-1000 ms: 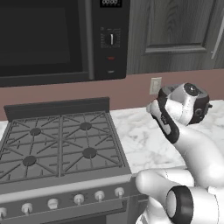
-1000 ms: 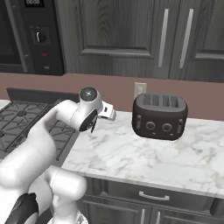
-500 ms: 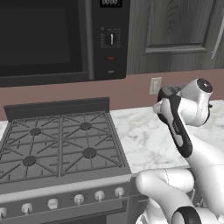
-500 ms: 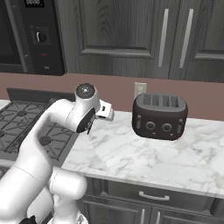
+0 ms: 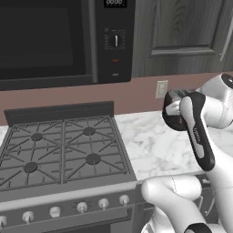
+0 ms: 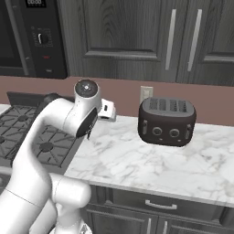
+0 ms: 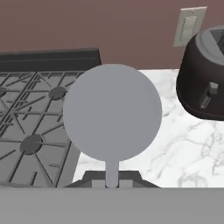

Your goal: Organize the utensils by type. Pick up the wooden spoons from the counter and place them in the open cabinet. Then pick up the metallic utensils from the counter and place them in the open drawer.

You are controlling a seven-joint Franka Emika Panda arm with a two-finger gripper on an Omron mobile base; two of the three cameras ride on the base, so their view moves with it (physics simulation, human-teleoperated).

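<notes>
The arm (image 6: 55, 123) rises from the base, bends at an elbow high over the counter (image 6: 151, 160) and reaches level toward the back wall, left of the toaster (image 6: 167, 121). Its gripper (image 7: 112, 181) sits just left of the toaster, above the marble near the stove (image 5: 63, 145) edge — jaws together, clamped on the thin stem of a metal utensil (image 7: 112, 111). In the hand view the utensil's round grey head stands straight up from the fingertips, in front of the stove's right edge and the counter, the toaster to its right. The outlet (image 7: 189, 26) is on the wall behind the toaster.
</notes>
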